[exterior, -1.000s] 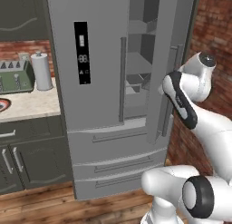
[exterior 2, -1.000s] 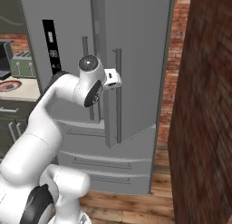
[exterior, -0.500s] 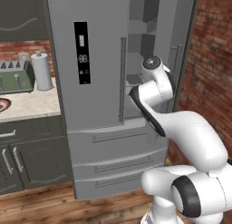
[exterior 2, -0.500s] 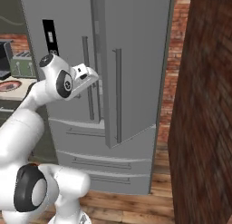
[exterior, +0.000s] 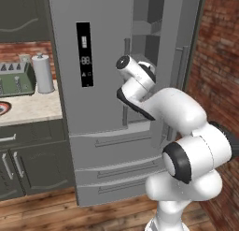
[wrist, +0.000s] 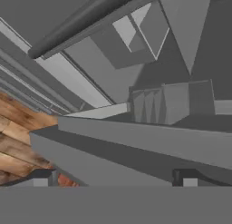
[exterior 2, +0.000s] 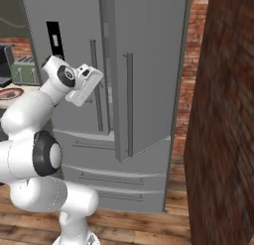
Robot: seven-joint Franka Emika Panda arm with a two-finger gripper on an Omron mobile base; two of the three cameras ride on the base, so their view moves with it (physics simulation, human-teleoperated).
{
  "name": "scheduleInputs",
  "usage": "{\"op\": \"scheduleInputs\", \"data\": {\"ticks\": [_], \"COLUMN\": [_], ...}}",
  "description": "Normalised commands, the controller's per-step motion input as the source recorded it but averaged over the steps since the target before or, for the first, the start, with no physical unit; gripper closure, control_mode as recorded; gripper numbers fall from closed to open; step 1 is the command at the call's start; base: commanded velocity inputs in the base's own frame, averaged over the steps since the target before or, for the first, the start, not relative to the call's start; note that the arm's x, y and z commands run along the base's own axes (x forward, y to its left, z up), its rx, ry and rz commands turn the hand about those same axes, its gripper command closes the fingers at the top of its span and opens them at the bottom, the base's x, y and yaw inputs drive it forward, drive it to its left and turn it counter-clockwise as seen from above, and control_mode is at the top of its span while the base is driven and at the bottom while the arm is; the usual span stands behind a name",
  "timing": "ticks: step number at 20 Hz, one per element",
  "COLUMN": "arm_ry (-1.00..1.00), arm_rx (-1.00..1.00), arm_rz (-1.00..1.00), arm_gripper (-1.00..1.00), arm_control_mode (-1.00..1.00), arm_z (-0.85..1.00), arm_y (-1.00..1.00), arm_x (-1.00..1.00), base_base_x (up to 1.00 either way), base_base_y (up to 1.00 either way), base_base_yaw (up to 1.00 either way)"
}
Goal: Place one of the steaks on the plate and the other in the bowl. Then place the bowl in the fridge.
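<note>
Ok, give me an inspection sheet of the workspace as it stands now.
Surface: wooden floor; pale counter to the left.
Job's things: fridge, right door ajar, shelves visible inside; steaks, plate, bowl: nothing seen.
Clutter: paper towel roll and green toaster on the counter.
Grippers: gripper open, empty, at the fridge opening.
Cables: nothing seen.
Surroundings: brick wall on the right, dark green cabinets on the left.

A glossy white arm (exterior: 179, 108) of rounded segments is seen, joined by dark grey-black rings, on a bulbous white base (exterior 2: 47, 194)
</note>
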Motion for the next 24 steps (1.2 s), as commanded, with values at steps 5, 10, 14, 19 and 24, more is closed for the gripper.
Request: {"op": "scheduleInputs", "data": {"ticks": [5, 10, 14, 19, 24], "arm_ry": [0.01, 0.0, 0.0, 0.0, 0.0], "arm_rx": [-0.1, -0.08, -0.09, -0.04, 0.0], "arm_rz": [-0.03, -0.04, -0.05, -0.03, -0.03], "arm_gripper": [-1.0, -1.0, -1.0, -1.0, -1.0], "arm_control_mode": [-1.0, -1.0, -1.0, -1.0, -1.0], "arm_z": [-0.25, -0.11, -0.06, -0.01, 0.0], "arm_y": [-0.1, -0.12, -0.47, -0.53, -0.57], "arm_x": [0.17, 0.33, 0.13, 0.01, 0.0], "base_base_x": [0.0, 0.0, 0.0, 0.0, 0.0], "base_base_y": [0.0, 0.0, 0.0, 0.0, 0.0], "base_base_yaw": [0.0, 0.0, 0.0, 0.0, 0.0]}}
